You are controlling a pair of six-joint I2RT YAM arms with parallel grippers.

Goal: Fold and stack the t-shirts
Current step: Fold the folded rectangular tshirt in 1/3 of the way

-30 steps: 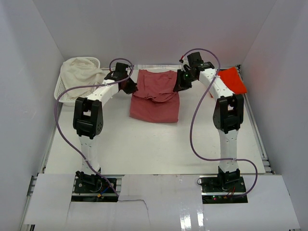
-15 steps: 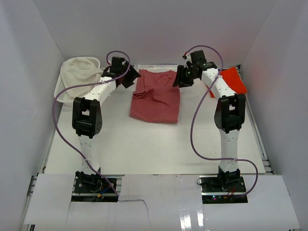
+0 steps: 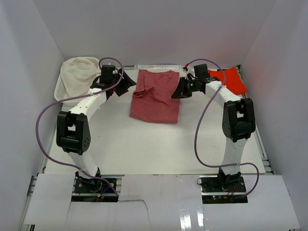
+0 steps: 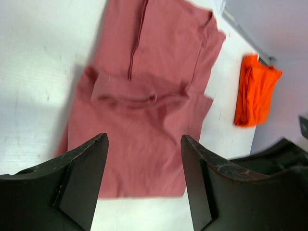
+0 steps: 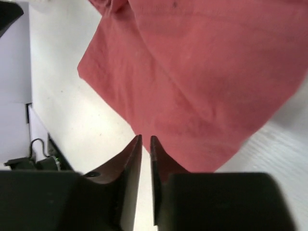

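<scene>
Judging the job near halfway, with the rose-red shirt [image 3: 155, 98] roughly folded on the bench [image 3: 144, 144], the orange shirt [image 3: 230, 79] well apart at far right, nothing stacked, left hand [image 3: 126, 83] spread and empty, right hand [image 3: 177, 91] nearly pressed together, pinching nothing.

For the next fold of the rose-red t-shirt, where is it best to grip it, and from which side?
Probably the rose-red t-shirt by its two near corners, each pinched from its outer side: that near edge lies flat and straight on the table, while a sleeve is folded in across the middle.
</scene>
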